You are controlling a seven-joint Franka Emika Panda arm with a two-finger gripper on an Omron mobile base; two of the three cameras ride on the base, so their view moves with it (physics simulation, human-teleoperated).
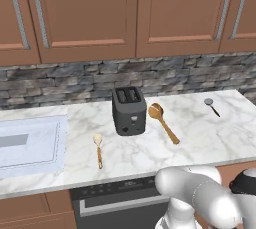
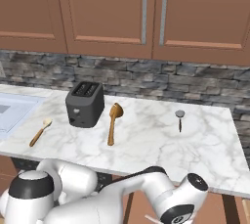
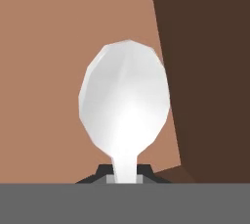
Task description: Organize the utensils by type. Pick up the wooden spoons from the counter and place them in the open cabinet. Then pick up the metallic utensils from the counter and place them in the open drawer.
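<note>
Found the white marble counter (image 1: pixel 200 138) under a row of closed wall cabinets (image 1: pixel 90 13) with silver bar handles, with a pale sink (image 1: pixel 30 143) at its left end. Noted a dark toaster (image 1: pixel 129 110) near the middle. Saw the longer wooden spoon (image 1: pixel 164 122) just right of the toaster, bowl toward the wall and handle angled out to the front edge. Saw the shorter wooden spoon (image 1: pixel 98 149) on the toaster's other side, toward the sink, apart from everything else. Spotted a small metallic utensil (image 1: pixel 211 105) with a dark handle well off to the right, near the back. Judged neither wooden spoon shelved yet, and that small piece yet to be collected.

Worked low, with the arm folded down below the counter's front edge. Pinched a shiny metal spoon (image 3: pixel 124 105) by its neck, gripper (image 3: pixel 124 173) pressed tight around it, bowl standing up ahead of the fingers. Faced a plain brown panel (image 3: pixel 58 47) with a darker brown face (image 3: pixel 210 71) to the right in the hand view; could not tell whether either belonged to the drawer.

Took the step in hand to be carrying this spoon to the open drawer. Best done by:
- clearing the drawer's front wall before lowering;
- keeping the bowl off the brown faces close ahead;
- setting the spoon flat and low before letting go, not dropping it from a height;
- spreading the fingers only once the spoon rested inside.
</note>
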